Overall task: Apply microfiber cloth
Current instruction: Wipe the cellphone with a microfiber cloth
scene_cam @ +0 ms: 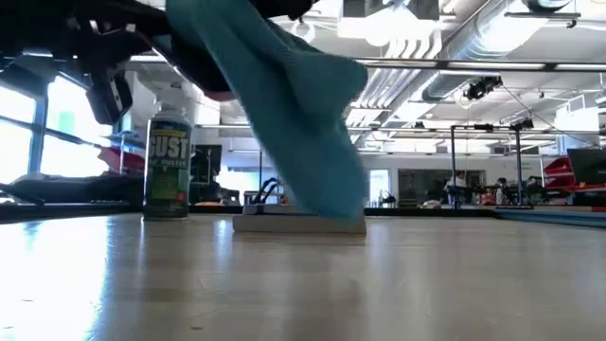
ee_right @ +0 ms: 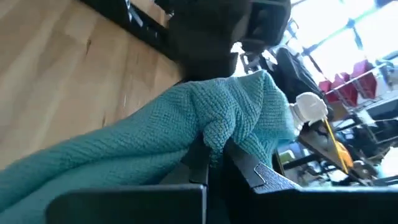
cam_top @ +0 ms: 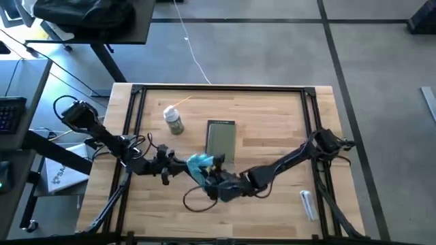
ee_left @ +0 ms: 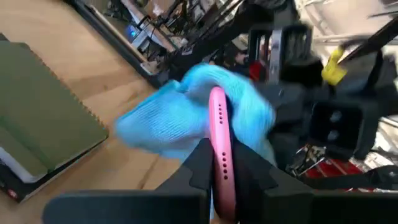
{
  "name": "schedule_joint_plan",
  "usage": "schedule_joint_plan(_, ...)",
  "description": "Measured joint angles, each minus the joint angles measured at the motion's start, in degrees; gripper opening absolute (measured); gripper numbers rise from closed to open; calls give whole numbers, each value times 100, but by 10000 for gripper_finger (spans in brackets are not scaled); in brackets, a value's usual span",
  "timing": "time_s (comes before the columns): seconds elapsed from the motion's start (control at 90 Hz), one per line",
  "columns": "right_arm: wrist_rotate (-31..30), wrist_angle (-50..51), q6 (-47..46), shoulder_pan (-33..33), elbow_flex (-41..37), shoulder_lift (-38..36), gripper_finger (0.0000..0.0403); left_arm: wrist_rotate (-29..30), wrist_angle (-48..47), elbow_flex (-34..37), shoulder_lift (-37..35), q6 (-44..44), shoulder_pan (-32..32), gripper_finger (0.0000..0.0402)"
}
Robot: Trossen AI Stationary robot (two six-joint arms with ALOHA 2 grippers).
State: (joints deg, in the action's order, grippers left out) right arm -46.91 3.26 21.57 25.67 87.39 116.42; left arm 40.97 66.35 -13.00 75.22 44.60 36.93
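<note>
turquoise waffle-knit microfiber cloth (ee_right: 205,118), pink phone (ee_left: 221,155), grey-green spiral-bound notebook.

High view: overhead, facing down at a slant, far enough to take in the whole bench (cam_top: 272,197) and both arms. Low view: at bench-top height, facing level into the room, very near the microfiber cloth (scene_cam: 303,123). Left wrist view: close behind its own fingers (ee_left: 202,168). Right wrist view: likewise, tight on the cloth. All four share the cloth; high, low and left wrist views share the grey-green notebook (cam_top: 221,139).

The spray bottle (scene_cam: 168,161) carries a label whose large letters read "UST"; nothing else is legible.
</note>
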Motion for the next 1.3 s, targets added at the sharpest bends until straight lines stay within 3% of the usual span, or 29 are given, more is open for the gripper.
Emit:
schedule_joint_plan(0.2,100,487,-631,181,4,0,0,-86,-63,10,-420,-343,-2,15)
schedule_joint_plan(0.467,278,71,-66,154,-4,3,0,-76,-32,10,-566,-331,-7,15)
schedule_joint_plan(0.689,1258,-799,1155,-305,-7,4,0,-78,-27,-17,-331,157,-7,15)
schedule_joint_plan(0.967,2778,-996,1667,-848,-4,-11,0,-22,-101,-415,129,220,-138,15)
schedule_joint_plan(1.111,3003,-935,1617,-903,-2,-11,0,-131,-91,-433,148,329,-205,15)
schedule_joint_plan(1.3,3237,-443,1055,-776,22,-24,0,-301,-179,-233,-336,148,-206,15)
